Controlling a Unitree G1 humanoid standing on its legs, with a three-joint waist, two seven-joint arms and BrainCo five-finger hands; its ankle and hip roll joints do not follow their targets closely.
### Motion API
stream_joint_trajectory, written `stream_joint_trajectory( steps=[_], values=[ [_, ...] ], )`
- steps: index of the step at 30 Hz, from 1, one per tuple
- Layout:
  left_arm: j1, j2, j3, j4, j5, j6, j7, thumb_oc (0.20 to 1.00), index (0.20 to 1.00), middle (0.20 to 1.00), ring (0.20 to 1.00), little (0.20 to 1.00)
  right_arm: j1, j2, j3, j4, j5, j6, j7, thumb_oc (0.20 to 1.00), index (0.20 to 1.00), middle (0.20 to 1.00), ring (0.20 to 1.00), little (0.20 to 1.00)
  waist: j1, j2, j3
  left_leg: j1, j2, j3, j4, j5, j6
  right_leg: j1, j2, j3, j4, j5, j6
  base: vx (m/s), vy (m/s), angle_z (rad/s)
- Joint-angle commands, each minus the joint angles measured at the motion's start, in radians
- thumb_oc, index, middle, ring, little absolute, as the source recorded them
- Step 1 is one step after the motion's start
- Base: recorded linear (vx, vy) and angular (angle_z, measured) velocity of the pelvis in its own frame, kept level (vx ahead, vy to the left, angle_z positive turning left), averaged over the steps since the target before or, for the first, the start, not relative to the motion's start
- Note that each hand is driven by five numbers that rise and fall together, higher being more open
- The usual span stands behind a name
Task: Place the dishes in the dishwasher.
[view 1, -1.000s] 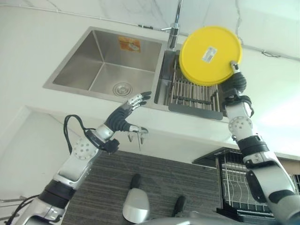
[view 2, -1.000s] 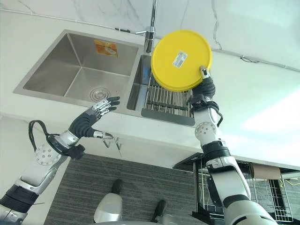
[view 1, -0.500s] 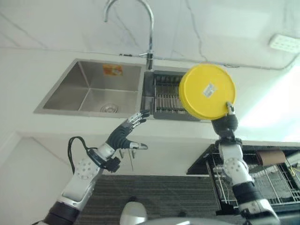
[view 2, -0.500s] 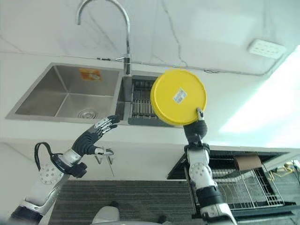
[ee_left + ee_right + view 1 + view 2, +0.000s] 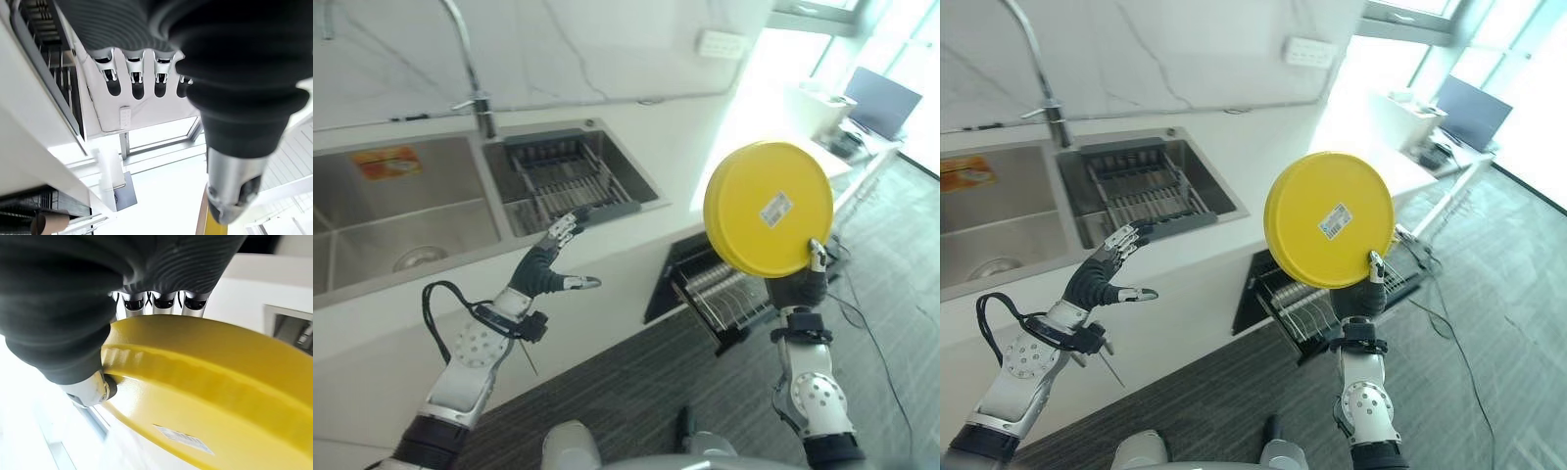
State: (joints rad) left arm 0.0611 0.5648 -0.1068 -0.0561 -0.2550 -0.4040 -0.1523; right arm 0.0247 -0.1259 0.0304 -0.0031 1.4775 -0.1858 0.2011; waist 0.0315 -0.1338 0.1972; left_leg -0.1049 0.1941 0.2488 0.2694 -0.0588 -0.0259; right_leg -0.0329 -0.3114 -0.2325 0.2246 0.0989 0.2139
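Observation:
My right hand (image 5: 800,285) is shut on the lower rim of a yellow plate (image 5: 767,209), holding it upright in the air with its labelled underside toward me. Up close, the thumb (image 5: 90,382) presses the plate (image 5: 205,377) against the fingers behind it. The plate hangs above the pulled-out dishwasher rack (image 5: 720,286), a wire basket sticking out from under the counter. My left hand (image 5: 546,264) floats open in front of the counter edge, fingers straight, holding nothing.
A white counter (image 5: 695,147) carries a double steel sink (image 5: 401,211) with a tap (image 5: 475,73) and a dish drainer (image 5: 563,176) in its right basin. Grey floor (image 5: 636,392) lies in front. A desk with a monitor (image 5: 881,98) stands far right.
The camera has swung right, so the sink and the dishwasher rack have slid left. My right hand has carried the plate away from the sink to above the rack.

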Motion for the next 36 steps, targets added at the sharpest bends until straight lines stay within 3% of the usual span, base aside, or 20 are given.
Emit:
stream_joint_trajectory(
  steps=[1,3,5,7,10,11,12,13,14,15,17,20,23,25,30,31,33,34,36],
  values=[
    [-0.031,0.024,0.026,-0.097,0.037,-0.047,0.045,1.000,1.000,1.000,1.000,1.000,-0.084,-0.015,-0.004,-0.080,0.004,-0.050,0.046,0.200,0.200,0.200,0.200,0.200,0.026,0.015,-0.009,0.156,-0.026,-0.051,-0.039,-0.132,0.009,0.052,-0.019,-0.002,-0.114,0.021,-0.001,-0.09,-0.311,-0.13],
    [-0.019,0.023,0.019,-0.086,0.040,-0.051,0.082,1.000,1.000,1.000,1.000,1.000,-0.095,-0.021,0.017,-0.075,-0.005,-0.041,0.020,0.200,0.200,0.200,0.200,0.200,0.025,0.026,-0.024,0.177,-0.006,-0.037,-0.087,-0.100,-0.009,0.069,0.009,-0.019,-0.130,-0.005,0.000,-0.01,-0.307,-0.23],
    [0.009,0.010,0.044,-0.082,0.026,-0.060,0.091,1.000,1.000,1.000,1.000,1.000,-0.095,-0.032,0.022,-0.075,-0.008,-0.015,0.025,0.200,0.200,0.200,0.200,0.200,0.023,0.045,-0.037,0.216,0.027,-0.027,-0.149,-0.060,-0.029,0.075,0.059,-0.039,-0.098,-0.088,-0.010,0.03,-0.330,-0.46],
    [0.015,0.004,0.041,-0.078,0.048,-0.061,0.100,1.000,1.000,1.000,1.000,1.000,-0.097,-0.035,0.027,-0.073,-0.010,0.000,0.031,0.200,0.200,0.200,0.200,0.200,0.018,0.055,-0.043,0.232,0.043,-0.028,-0.173,-0.043,-0.041,0.074,0.085,-0.041,-0.071,-0.129,-0.022,0.06,-0.268,-0.44],
    [0.010,-0.013,0.030,-0.077,0.054,-0.055,0.119,1.000,1.000,1.000,1.000,1.000,-0.093,-0.040,0.040,-0.074,-0.031,0.026,0.023,0.200,0.200,0.200,0.200,0.200,0.009,0.077,-0.052,0.243,0.059,-0.053,-0.196,-0.020,-0.063,0.068,0.126,-0.022,-0.031,-0.186,-0.054,0.11,-0.212,-0.33],
    [0.017,-0.028,0.019,-0.076,0.051,-0.066,0.137,1.000,1.000,1.000,1.000,1.000,-0.088,-0.044,0.064,-0.069,-0.055,0.018,0.024,0.200,0.200,0.200,0.200,0.200,0.013,0.092,-0.054,0.233,0.059,-0.109,-0.195,-0.011,-0.072,0.068,0.151,0.004,-0.023,-0.203,-0.073,0.14,-0.214,-0.26],
    [0.024,-0.034,0.019,-0.077,0.049,-0.069,0.145,1.000,1.000,1.000,1.000,1.000,-0.086,-0.045,0.080,-0.068,-0.066,0.012,0.024,0.200,0.200,0.200,0.200,0.200,0.020,0.097,-0.054,0.227,0.051,-0.148,-0.194,-0.011,-0.073,0.070,0.159,0.014,-0.027,-0.206,-0.079,0.21,-0.234,-0.25],
    [0.050,-0.043,0.029,-0.077,0.038,-0.078,0.151,1.000,1.000,1.000,1.000,1.000,-0.083,-0.041,0.115,-0.066,-0.088,-0.002,0.021,0.200,0.200,0.200,0.200,0.200,0.040,0.107,-0.054,0.216,0.008,-0.246,-0.196,-0.022,-0.064,0.072,0.179,0.046,-0.037,-0.208,-0.089,0.19,-0.173,-0.09],
    [0.066,-0.047,0.038,-0.080,0.028,-0.083,0.140,1.000,1.000,1.000,1.000,1.000,-0.079,-0.040,0.130,-0.066,-0.093,-0.011,0.020,0.200,0.200,0.200,0.200,0.200,0.046,0.113,-0.054,0.210,-0.016,-0.265,-0.198,-0.023,-0.057,0.078,0.189,0.057,-0.048,-0.207,-0.094,0.21,-0.160,-0.34],
    [0.077,-0.049,0.047,-0.086,0.023,-0.083,0.119,1.000,1.000,1.000,1.000,1.000,-0.071,-0.038,0.136,-0.070,-0.099,-0.023,0.018,0.200,0.200,0.200,0.200,0.200,0.048,0.119,-0.051,0.203,-0.030,-0.247,-0.205,-0.013,-0.053,0.091,0.199,0.055,-0.068,-0.202,-0.098,0.15,-0.088,-0.40],
    [0.047,-0.046,0.019,-0.077,0.018,-0.080,0.102,1.000,1.000,1.000,1.000,1.000,-0.047,-0.033,0.143,-0.066,-0.116,-0.070,0.044,0.200,0.200,0.200,0.200,0.200,0.047,0.132,-0.042,0.167,-0.048,-0.203,-0.267,0.065,-0.072,0.123,0.214,0.022,-0.137,-0.179,-0.100,0.13,-0.036,-0.07],
    [-0.028,-0.057,-0.041,-0.040,0.033,-0.082,0.118,1.000,1.000,1.000,1.000,1.000,-0.063,-0.056,0.141,-0.056,-0.108,-0.104,0.048,0.200,0.200,0.200,0.200,0.200,0.075,0.140,-0.017,0.040,-0.093,-0.237,-0.303,0.161,-0.101,0.180,0.231,0.026,-0.197,-0.180,-0.101,0.14,0.055,0.72],
    [-0.036,-0.061,-0.040,-0.034,0.031,-0.082,0.123,1.000,1.000,1.000,1.000,1.000,-0.055,-0.051,0.151,-0.070,-0.127,-0.080,0.040,0.200,0.200,0.200,0.200,0.200,0.075,0.141,-0.015,0.034,-0.115,-0.251,-0.279,0.135,-0.071,0.179,0.210,0.026,-0.181,-0.197,-0.099,0.19,0.220,0.03],
    [-0.003,-0.057,-0.013,-0.043,0.037,-0.086,0.115,1.000,1.000,1.000,1.000,1.000,0.014,-0.036,0.143,-0.099,-0.117,-0.038,0.072,0.200,0.200,0.200,0.200,0.200,0.053,0.122,-0.026,0.066,-0.110,-0.211,-0.218,0.074,-0.051,0.175,0.166,0.019,-0.154,-0.193,-0.078,0.41,0.277,-1.04],
    [0.027,-0.047,0.002,-0.072,0.054,-0.081,0.140,1.000,1.000,1.000,1.000,1.000,0.002,-0.033,0.154,-0.094,-0.097,-0.019,0.070,0.200,0.200,0.200,0.200,0.200,0.080,0.098,-0.022,0.054,-0.127,-0.191,-0.129,0.018,-0.020,0.182,0.126,0.010,-0.103,-0.210,-0.057,0.18,0.176,-0.41],
    [0.033,-0.040,0.011,-0.076,0.054,-0.082,0.134,1.000,1.000,1.000,1.000,1.000,0.002,-0.027,0.157,-0.095,-0.094,-0.021,0.079,0.200,0.200,0.200,0.200,0.200,0.088,0.096,-0.021,0.055,-0.135,-0.195,-0.126,0.012,-0.006,0.171,0.125,0.006,-0.063,-0.221,-0.053,0.09,0.166,-0.24],
    [0.045,-0.021,0.025,-0.076,0.071,-0.092,0.122,1.000,1.000,1.000,1.000,1.000,0.008,-0.017,0.162,-0.098,-0.086,-0.032,0.101,0.200,0.200,0.200,0.200,0.200,0.087,0.096,-0.012,0.069,-0.148,-0.203,-0.123,-0.013,0.031,0.081,0.128,0.028,0.124,-0.180,-0.032,0.10,0.091,-0.13],
    [0.048,-0.014,0.032,-0.073,0.078,-0.093,0.118,1.000,1.000,1.000,1.000,1.000,0.012,-0.011,0.165,-0.098,-0.085,-0.037,0.110,0.200,0.200,0.200,0.200,0.200,0.086,0.094,-0.010,0.076,-0.149,-0.200,-0.121,-0.018,0.032,0.057,0.112,0.034,0.141,-0.156,-0.033,0.11,-0.111,-0.07],
    [0.033,-0.001,0.034,-0.078,0.077,-0.084,0.137,1.000,1.000,1.000,1.000,1.000,0.002,-0.006,0.183,-0.079,-0.079,-0.054,0.134,0.200,0.200,0.200,0.200,0.200,0.094,0.082,-0.008,0.075,-0.142,-0.192,-0.120,-0.015,0.007,0.077,0.055,0.006,-0.019,-0.118,-0.041,0.05,-0.306,0.06]
  ],
)
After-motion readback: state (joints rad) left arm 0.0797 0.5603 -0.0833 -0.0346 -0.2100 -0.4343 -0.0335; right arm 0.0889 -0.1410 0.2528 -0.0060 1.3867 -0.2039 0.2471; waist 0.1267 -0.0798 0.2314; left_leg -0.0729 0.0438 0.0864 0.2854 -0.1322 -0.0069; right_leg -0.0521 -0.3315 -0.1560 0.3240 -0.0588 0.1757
